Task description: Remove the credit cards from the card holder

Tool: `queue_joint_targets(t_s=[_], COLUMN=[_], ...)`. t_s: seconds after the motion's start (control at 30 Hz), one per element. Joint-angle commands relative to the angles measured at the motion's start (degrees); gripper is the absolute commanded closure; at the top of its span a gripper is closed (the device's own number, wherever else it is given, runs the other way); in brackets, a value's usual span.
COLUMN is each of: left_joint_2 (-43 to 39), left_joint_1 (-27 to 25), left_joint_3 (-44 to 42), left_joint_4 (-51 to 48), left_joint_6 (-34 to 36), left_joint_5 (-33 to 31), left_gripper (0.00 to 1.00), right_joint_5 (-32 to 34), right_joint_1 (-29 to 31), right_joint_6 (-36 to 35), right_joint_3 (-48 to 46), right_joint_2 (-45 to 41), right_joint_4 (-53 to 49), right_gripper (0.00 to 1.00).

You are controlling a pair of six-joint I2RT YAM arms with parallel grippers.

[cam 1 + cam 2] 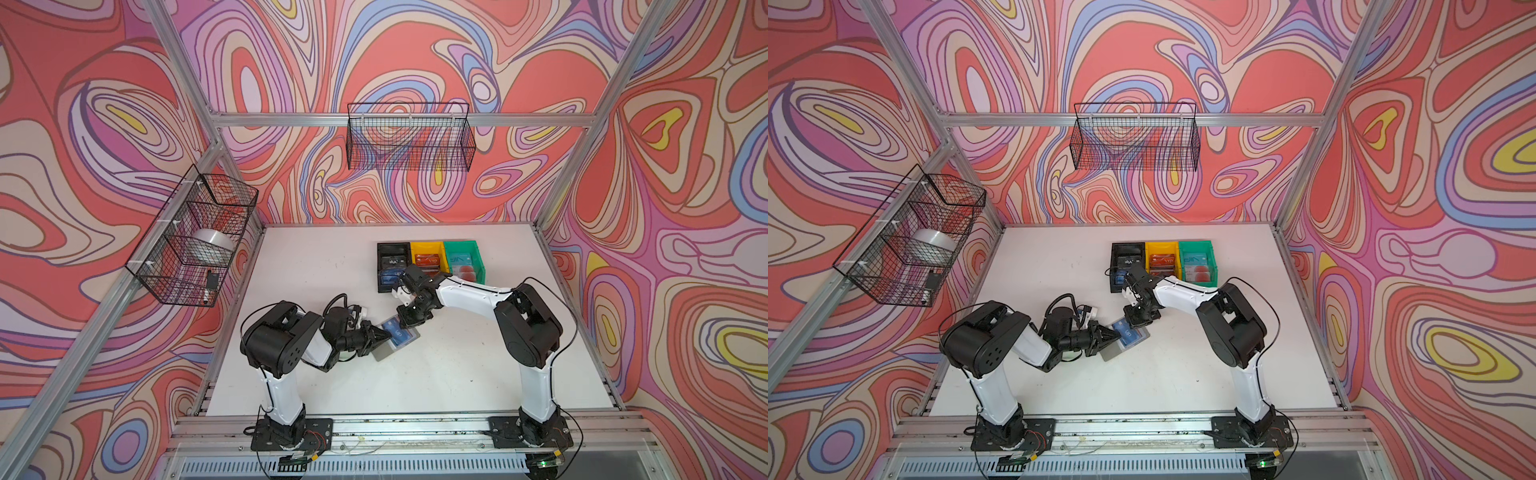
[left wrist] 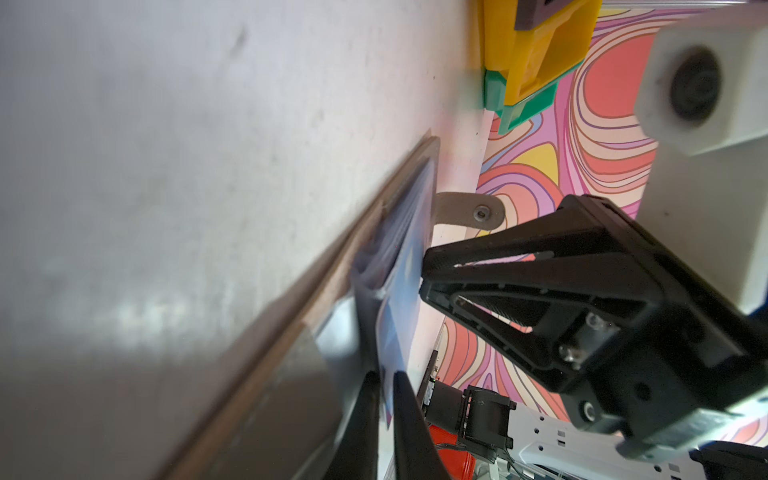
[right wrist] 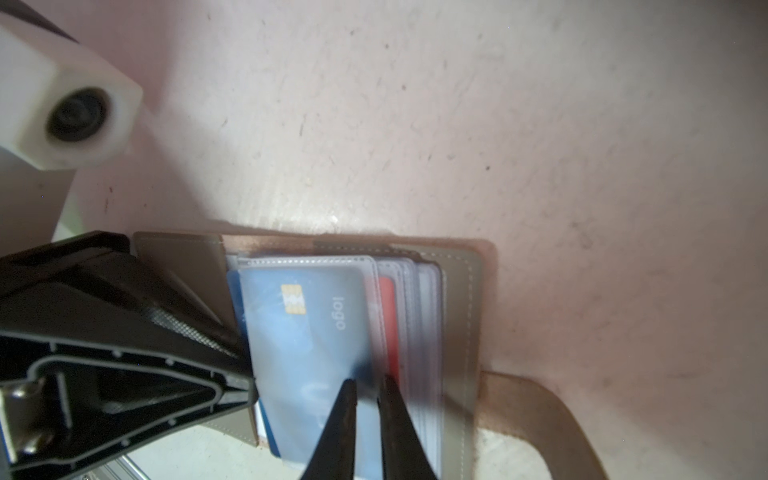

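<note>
Two grippers meet over the card holder, which lies open and flat on the white table, in front of centre. It is well apart from the black bin, yellow bin and green bin at the back. In both top views it sits skewed to the table's edges, with its grey cover toward the front left and its clear sleeves toward the back right. Its closing tab sticks out flat from the outer cover edge.

A blue card fills the top sleeve, and a red card shows in a sleeve beneath. The right gripper faces one short end of the blue card, so the card's long axis runs along its reach. Its jaws are nearly together there, on the card or perhaps only the sleeve. The left gripper comes in across the card's long side, its jaws nipped on the sleeve's edge.
</note>
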Motion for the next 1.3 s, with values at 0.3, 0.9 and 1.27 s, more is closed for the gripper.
queue_joint_targets(t_s=[0.3,0.9,1.27], left_joint_2=[2.0,1.7,0.6], left_joint_1=[0.3,2.7,4.2], left_joint_3=[-2.5,-4.9,-7.3], left_joint_4=[-3.0,-3.3,-3.9], left_joint_6=[-0.7,0.4,1.8], left_joint_5=[-0.1,0.8,1.6], left_gripper=[0.94,0.98,1.00], right_joint_5=[5.8,5.8,5.8], right_joint_1=[0.0,0.0,0.0], right_joint_6=[-0.5,-0.3,-0.5], right_joint_3=[-3.7,-4.1,-4.0], right_joint_2=[7.3,7.4,7.6], right_joint_4=[-3.0,-2.8,-2.9], right_gripper=[0.84,0.84,0.83])
